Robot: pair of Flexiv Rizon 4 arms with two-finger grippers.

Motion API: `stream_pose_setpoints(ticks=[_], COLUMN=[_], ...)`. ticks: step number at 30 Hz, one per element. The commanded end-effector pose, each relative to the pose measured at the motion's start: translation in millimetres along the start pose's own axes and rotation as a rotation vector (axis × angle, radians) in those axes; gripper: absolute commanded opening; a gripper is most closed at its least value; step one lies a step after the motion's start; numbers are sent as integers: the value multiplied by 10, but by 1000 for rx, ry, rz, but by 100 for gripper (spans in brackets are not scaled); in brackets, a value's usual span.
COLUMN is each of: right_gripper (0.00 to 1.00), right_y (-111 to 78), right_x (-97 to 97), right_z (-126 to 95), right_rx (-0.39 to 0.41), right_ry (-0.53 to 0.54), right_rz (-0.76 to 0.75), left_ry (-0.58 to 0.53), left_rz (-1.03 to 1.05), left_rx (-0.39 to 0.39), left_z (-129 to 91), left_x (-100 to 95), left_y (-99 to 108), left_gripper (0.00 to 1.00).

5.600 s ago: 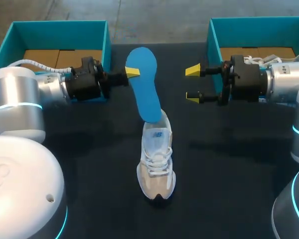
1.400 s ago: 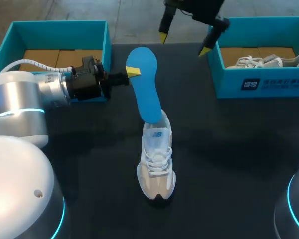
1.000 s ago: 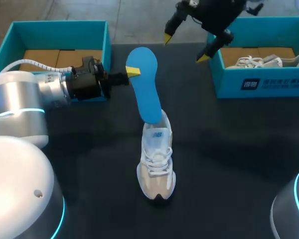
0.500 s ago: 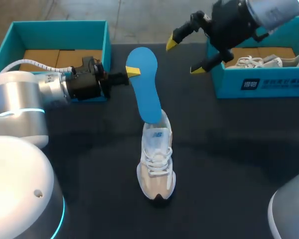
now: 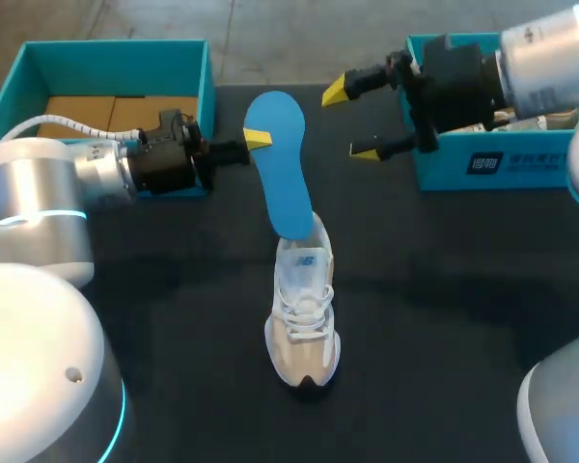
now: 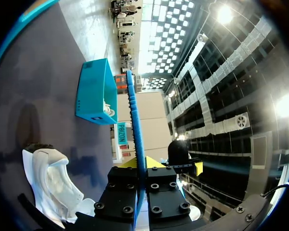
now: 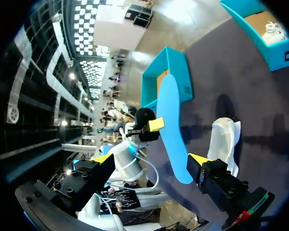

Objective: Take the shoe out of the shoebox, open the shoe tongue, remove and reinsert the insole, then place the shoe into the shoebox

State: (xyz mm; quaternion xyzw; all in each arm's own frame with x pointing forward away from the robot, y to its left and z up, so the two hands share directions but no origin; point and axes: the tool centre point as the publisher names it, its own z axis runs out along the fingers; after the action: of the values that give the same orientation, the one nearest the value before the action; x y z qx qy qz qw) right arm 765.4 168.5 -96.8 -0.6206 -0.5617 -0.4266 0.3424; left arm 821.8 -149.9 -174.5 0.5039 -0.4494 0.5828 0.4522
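A white and beige shoe (image 5: pixel 304 313) stands mid-table, toe toward the near edge. A blue insole (image 5: pixel 278 159) is held in the air above the table, clear of the shoe. My left gripper (image 5: pixel 255 141) is shut on the insole's upper edge. In the left wrist view the insole (image 6: pixel 135 120) runs edge-on between the fingers, with the shoe (image 6: pixel 50 180) beside them. My right gripper (image 5: pixel 350 122) hangs open to the right of the insole's top, apart from it. Its wrist view shows the insole (image 7: pixel 171 120) and shoe (image 7: pixel 226 139) ahead of the gripper (image 7: pixel 149 160).
A teal shoebox (image 5: pixel 111 56) with a cardboard floor stands at the back left, behind my left arm. A second teal shoebox (image 5: pixel 482 169) stands at the back right, partly covered by my right arm. Dark bare tabletop (image 5: pixel 444 318) lies on both sides of the shoe.
My right arm has risen a little and turned, and its open gripper now points left toward the insole. My left arm, insole and shoe have not moved.
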Motion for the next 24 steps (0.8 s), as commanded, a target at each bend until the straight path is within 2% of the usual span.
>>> stream_pose_setpoints(ticks=[1,16,24], right_gripper=[100,100,100], right_y=[37,-16,4], right_x=[-53,-190,-208], right_z=[119,223,234], right_rx=[15,7,33], right_ry=[356,387,313], right_rz=[8,20,-11], left_ry=[-3,-3,-3], left_rz=[0,0,0], left_rx=[-2,-2,-2], left_z=[-7,-7,-7], left_x=[4,4,4], left_y=[4,4,4], left_gripper=[0,0,0])
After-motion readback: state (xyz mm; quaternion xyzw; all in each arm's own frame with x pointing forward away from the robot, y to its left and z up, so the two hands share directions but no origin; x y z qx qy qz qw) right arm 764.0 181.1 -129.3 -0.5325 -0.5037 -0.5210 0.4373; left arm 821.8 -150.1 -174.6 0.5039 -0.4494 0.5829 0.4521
